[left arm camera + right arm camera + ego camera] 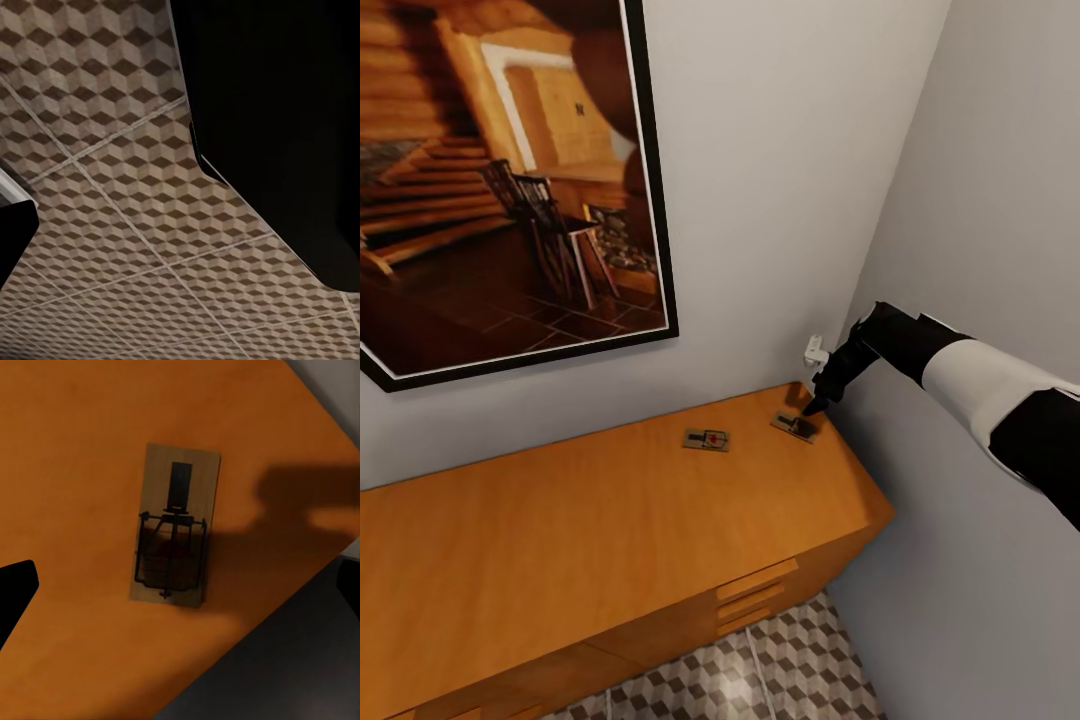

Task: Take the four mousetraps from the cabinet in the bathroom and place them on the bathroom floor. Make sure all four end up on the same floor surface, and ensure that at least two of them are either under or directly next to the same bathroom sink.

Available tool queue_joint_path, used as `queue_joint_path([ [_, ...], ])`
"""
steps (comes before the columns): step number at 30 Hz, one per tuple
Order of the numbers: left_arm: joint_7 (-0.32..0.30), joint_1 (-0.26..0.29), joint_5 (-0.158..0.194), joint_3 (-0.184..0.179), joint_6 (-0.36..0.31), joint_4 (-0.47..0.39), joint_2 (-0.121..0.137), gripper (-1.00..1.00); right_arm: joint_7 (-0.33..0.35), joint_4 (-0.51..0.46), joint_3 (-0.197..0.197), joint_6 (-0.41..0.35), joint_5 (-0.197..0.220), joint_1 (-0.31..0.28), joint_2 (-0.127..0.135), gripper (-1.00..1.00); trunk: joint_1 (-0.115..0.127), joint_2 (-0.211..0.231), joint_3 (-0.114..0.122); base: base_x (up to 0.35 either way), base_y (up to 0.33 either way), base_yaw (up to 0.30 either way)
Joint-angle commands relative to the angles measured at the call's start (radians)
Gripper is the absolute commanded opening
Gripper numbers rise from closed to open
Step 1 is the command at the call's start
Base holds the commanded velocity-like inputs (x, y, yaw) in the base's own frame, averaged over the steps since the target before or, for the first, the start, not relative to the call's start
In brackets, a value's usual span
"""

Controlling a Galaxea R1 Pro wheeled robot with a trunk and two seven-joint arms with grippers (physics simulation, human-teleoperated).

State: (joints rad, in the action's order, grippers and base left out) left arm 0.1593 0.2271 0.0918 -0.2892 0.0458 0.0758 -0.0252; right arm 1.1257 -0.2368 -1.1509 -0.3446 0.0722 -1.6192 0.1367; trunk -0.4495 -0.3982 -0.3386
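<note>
Grey walls (780, 150) meet in a corner at upper right of the head view, with a large black-framed picture of a timber interior (500, 180) at upper left. Cube-patterned brown and beige floor tiles (760, 670) show at the bottom. Below the picture stands the wide orange-brown wooden cabinet (610, 520); on its flat top lie two small flat wooden mousetraps with dark wire, one near centre (706, 439), one by the right rear corner (795, 425). The right gripper (818, 405) hangs just over the corner trap, fingers spread and empty. The left gripper is open and empty.
</note>
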Motion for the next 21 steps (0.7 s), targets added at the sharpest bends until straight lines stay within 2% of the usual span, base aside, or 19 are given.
queue_joint_path([
  [1, 0.001, 0.002, 0.009, -0.008, 0.005, 0.004, -0.001, 1.00, 0.001, -0.003, -0.006, -0.010, 0.008, -0.001, 0.001, 1.00, -0.001, -0.002, -0.002, 0.000, 0.000, 0.000],
  [21, 0.001, 0.001, 0.009, -0.008, 0.005, 0.004, -0.001, 1.00, 0.000, -0.003, -0.006, -0.010, 0.008, -0.001, 0.001, 1.00, -0.001, -0.002, -0.017, 0.000, 0.000, 0.000],
])
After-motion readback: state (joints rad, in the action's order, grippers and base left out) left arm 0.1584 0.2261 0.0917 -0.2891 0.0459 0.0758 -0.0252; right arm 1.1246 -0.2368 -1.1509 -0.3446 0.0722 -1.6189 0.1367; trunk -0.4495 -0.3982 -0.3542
